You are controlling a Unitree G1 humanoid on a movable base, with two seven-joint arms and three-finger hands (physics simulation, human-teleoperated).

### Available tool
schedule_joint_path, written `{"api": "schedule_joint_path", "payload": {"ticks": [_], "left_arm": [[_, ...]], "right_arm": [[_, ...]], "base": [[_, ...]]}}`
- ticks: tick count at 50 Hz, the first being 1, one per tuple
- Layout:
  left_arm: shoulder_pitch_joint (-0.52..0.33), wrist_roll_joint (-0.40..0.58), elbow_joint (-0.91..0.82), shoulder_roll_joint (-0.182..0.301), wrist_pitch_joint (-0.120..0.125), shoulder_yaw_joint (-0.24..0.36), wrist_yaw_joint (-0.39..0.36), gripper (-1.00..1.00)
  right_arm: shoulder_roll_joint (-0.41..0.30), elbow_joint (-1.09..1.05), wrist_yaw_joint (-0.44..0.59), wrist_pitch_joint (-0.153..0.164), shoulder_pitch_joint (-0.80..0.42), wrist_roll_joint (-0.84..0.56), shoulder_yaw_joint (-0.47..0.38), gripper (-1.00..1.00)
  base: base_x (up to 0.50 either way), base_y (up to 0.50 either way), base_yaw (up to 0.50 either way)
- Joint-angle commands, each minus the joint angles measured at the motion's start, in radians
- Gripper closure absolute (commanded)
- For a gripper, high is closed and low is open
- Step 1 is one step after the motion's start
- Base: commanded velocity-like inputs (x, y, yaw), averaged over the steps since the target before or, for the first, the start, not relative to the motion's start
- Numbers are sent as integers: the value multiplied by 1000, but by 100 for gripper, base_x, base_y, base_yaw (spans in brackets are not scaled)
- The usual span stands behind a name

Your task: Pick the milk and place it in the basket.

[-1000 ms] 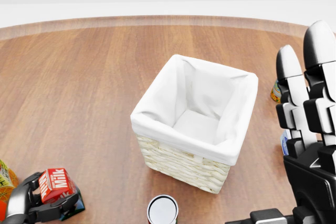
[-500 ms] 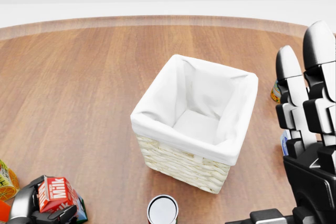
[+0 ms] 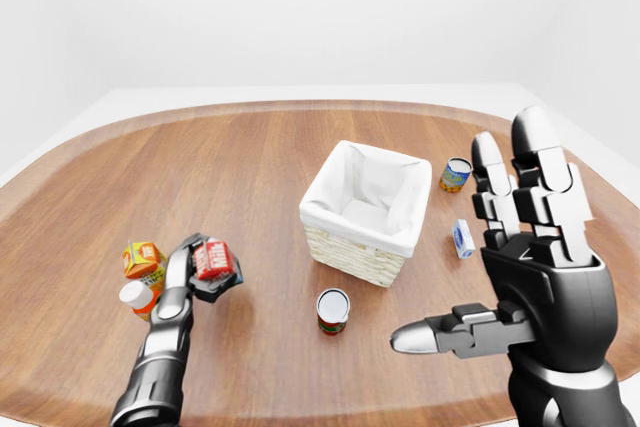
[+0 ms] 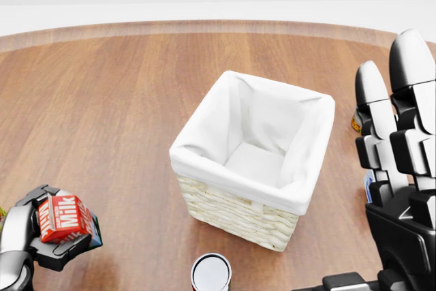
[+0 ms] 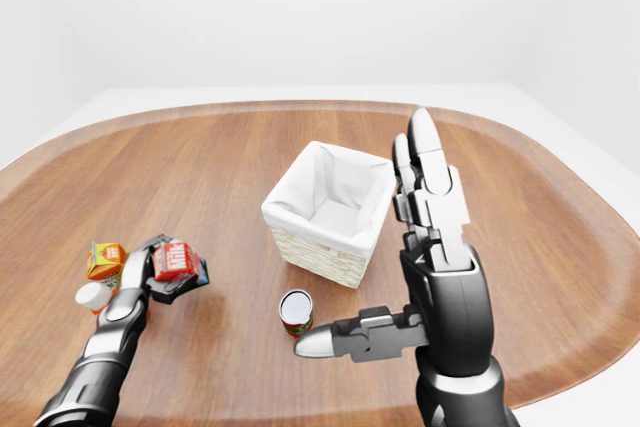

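Now your left hand (image 4: 42,235) is clenched round the red milk (image 4: 65,219) carton, at the lower left of the head view, over the wooden table (image 3: 240,167). Just left of that hand in the left-eye view sit an orange carton (image 3: 142,259) and a white-capped bottle (image 3: 136,296). Right of it stands a can (image 3: 333,310), then the lined basket (image 4: 253,157). Your right hand (image 3: 530,247) is released, fingers spread upright; beyond it lie a small blue-white carton (image 3: 462,238) and another can (image 3: 456,174).

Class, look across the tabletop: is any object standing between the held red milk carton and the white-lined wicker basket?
Nothing visible does. The left hand holds the red milk carton; bare wood lies between it and the white-lined wicker basket. The small tin can sits below that line.
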Motion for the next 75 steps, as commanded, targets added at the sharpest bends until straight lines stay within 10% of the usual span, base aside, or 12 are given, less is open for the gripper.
{"api": "schedule_joint_path", "payload": {"ticks": [1, 28, 66, 75], "left_arm": [[5, -26, -190, 7, 0, 27, -4, 100], [-40, 30, -498, 14, 1, 43, -33, 100], [-320, 149, -506, 28, 173, -36, -63, 100], [-396, 181, -512, 3, 175, -68, -81, 100]], "right_arm": [[0, 0, -1, 0, 2, -2, 3, -100], [-1, 0, -3, 0, 3, -8, 12, -100], [-2, 0, -4, 0, 5, -5, 13, -100], [-2, 0, -4, 0, 5, -6, 11, -100]], "base": [[0, 0, 0], [0, 0, 0], [0, 0, 0], [0, 0, 0]]}}
